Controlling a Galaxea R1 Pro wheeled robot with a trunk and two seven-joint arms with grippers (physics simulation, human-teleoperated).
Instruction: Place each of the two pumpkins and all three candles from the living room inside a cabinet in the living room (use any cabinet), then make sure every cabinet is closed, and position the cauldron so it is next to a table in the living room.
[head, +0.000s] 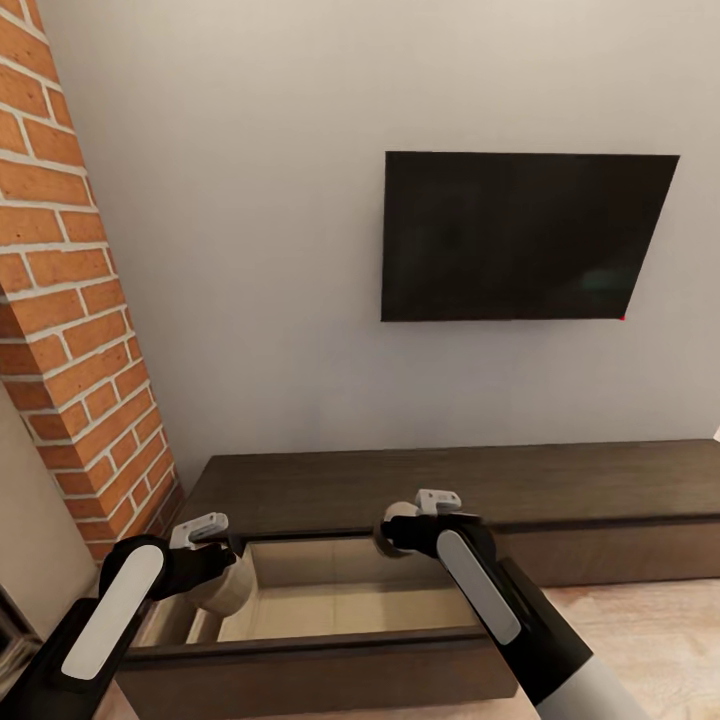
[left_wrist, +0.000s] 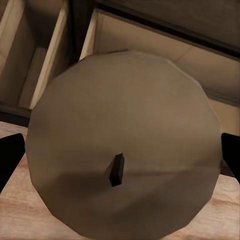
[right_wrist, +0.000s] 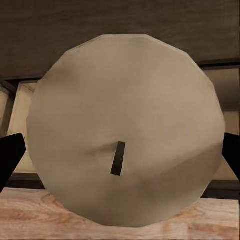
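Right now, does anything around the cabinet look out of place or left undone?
Yes. The cabinet has a drawer pulled wide open at its left end, which must end up closed. Each gripper, left and right, holds a beige candle over it. Nothing looks spilled or damaged.

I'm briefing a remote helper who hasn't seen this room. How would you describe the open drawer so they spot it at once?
Find the black TV on the grey wall; below it runs the long, low dark-brown cabinet. Near its left end, by the brick column, the drawer is pulled out, showing a pale wood interior, unlike the shut dark panels beside it.
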